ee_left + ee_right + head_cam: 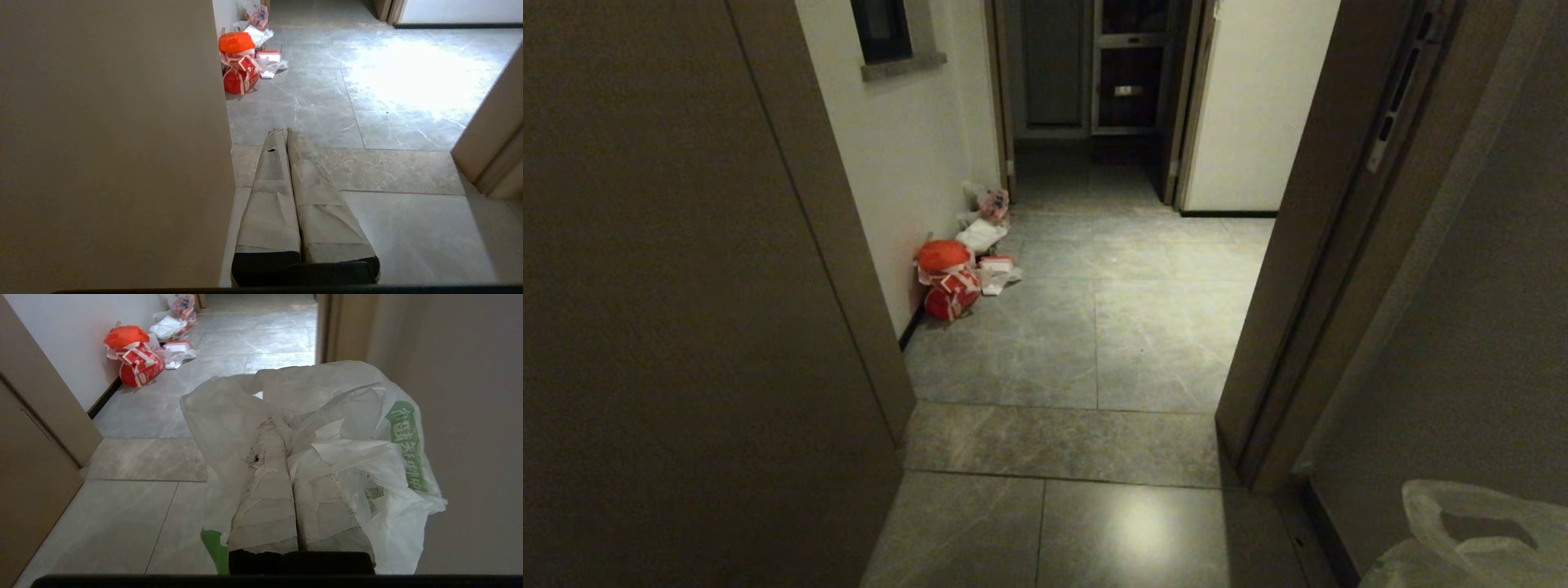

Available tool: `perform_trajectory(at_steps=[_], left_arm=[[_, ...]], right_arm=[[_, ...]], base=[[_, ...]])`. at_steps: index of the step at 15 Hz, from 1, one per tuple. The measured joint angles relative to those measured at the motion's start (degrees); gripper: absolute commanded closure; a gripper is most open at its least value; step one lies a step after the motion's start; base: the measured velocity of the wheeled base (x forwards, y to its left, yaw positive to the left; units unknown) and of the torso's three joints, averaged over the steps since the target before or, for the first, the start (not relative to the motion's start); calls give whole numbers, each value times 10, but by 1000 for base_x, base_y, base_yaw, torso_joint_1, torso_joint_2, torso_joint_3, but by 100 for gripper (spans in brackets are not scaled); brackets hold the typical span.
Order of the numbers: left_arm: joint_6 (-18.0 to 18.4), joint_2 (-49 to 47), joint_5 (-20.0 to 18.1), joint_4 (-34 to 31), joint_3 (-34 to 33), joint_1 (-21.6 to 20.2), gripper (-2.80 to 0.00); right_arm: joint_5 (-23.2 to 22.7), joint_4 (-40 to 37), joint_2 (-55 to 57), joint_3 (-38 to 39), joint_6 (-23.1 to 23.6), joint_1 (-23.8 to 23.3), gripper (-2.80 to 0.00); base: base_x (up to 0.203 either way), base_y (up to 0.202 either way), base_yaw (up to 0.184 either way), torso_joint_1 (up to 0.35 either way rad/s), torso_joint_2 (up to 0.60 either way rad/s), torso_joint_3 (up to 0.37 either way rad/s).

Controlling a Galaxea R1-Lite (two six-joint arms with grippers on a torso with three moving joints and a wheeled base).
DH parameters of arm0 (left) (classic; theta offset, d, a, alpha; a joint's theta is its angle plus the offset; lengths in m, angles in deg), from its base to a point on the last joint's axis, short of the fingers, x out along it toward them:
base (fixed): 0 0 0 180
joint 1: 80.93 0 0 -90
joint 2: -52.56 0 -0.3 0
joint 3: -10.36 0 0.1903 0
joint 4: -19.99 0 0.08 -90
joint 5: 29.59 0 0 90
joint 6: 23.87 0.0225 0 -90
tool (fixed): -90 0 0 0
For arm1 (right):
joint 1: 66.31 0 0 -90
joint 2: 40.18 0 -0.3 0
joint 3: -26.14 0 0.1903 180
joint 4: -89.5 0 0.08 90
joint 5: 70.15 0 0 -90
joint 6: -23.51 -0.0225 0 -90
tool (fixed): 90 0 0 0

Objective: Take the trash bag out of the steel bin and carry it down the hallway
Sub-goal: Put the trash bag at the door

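Note:
The trash bag [347, 416], thin white plastic with green print, hangs bunched around my right gripper [279, 426], whose taped fingers are shut on a fold of it. In the head view only the bag's top and one handle loop [1470, 531] show, at the lower right corner; neither arm shows there. My left gripper [286, 130] is shut with nothing in it, held low beside the brown door jamb. The hallway [1111, 269] of grey marble-look tiles runs ahead through the doorway. The steel bin is out of view.
Brown door jambs stand close on the left [825, 245] and right [1307, 245]. A pile of orange-red bags [947, 282] and white litter [984, 233] lies along the hallway's left wall. A dark doorway [1094, 82] closes the far end.

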Motion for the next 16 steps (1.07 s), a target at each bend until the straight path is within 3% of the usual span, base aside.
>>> perform_trajectory(at_steps=[16], left_arm=[[0,0,0,0,0,0,0]], right_arm=[[0,0,0,0,0,0,0]], base=[[193,0,0,3,2,3]])
